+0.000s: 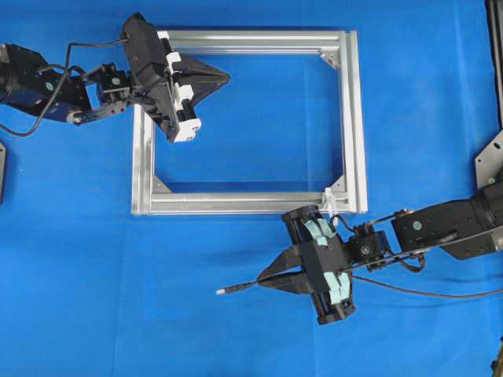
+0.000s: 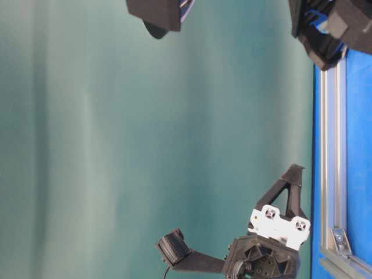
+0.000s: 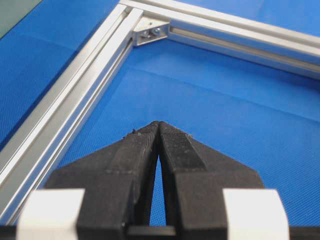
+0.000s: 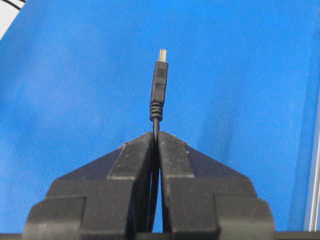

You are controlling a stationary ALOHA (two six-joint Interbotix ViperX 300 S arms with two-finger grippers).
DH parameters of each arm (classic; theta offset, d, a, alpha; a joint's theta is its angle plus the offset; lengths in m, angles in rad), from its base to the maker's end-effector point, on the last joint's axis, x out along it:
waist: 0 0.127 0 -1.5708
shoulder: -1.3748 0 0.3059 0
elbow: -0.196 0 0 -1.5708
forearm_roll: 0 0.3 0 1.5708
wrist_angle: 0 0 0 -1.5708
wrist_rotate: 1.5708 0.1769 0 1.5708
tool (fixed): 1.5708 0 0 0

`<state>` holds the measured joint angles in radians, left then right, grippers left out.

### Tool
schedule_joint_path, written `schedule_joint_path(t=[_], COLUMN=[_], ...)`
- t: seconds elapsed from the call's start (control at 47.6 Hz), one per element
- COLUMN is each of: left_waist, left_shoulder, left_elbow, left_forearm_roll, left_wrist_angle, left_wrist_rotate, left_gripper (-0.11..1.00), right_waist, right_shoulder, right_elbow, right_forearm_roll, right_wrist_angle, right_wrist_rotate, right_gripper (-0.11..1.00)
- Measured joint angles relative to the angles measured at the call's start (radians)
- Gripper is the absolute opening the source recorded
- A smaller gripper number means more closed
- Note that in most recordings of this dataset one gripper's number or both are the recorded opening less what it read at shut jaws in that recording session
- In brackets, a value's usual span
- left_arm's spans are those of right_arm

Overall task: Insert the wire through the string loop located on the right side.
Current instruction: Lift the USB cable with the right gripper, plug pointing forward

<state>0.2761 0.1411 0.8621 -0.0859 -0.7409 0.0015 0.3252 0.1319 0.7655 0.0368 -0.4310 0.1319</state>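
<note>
The wire (image 1: 240,287) is thin and black, and its plug tip (image 1: 222,290) points left over the blue mat. My right gripper (image 1: 263,280) is shut on the wire just behind the plug. In the right wrist view the plug (image 4: 159,85) sticks straight out past the closed right gripper (image 4: 156,135). The string loop (image 1: 329,202) is a small whitish loop at the lower right corner of the silver frame (image 1: 355,118), just above the right wrist. My left gripper (image 1: 226,76) hovers inside the frame's upper left, shut and empty (image 3: 159,124).
The silver frame's bars (image 3: 75,100) and a corner bracket (image 3: 151,32) lie ahead and left of the left gripper. The wire's slack (image 1: 440,294) trails right under the right arm. A metal stand (image 1: 491,161) sits at the right edge.
</note>
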Motion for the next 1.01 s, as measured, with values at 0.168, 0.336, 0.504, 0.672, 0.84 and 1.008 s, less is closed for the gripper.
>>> schedule_joint_path(t=[0.168, 0.336, 0.504, 0.672, 0.84, 1.008], left_waist=[0.000, 0.000, 0.000, 0.000, 0.000, 0.000], left_shoulder=[0.000, 0.000, 0.000, 0.000, 0.000, -0.002], left_elbow=[0.002, 0.002, 0.000, 0.003, 0.005, 0.005], left_forearm_roll=[0.000, 0.000, 0.000, 0.000, 0.000, 0.000], left_wrist_angle=[0.000, 0.000, 0.000, 0.000, 0.000, 0.000], left_wrist_rotate=[0.000, -0.002, -0.002, -0.003, -0.002, -0.002], left_gripper=[0.00, 0.00, 0.00, 0.00, 0.00, 0.00], right_waist=[0.000, 0.000, 0.000, 0.000, 0.000, 0.000], right_shoulder=[0.000, 0.000, 0.000, 0.000, 0.000, -0.003], right_elbow=[0.000, 0.000, 0.000, 0.000, 0.000, 0.012], right_forearm_roll=[0.000, 0.000, 0.000, 0.000, 0.000, 0.000], right_wrist_angle=[0.000, 0.000, 0.000, 0.000, 0.000, 0.002], right_wrist_rotate=[0.000, 0.000, 0.000, 0.000, 0.000, 0.000], right_gripper=[-0.03, -0.03, -0.03, -0.03, -0.03, -0.03])
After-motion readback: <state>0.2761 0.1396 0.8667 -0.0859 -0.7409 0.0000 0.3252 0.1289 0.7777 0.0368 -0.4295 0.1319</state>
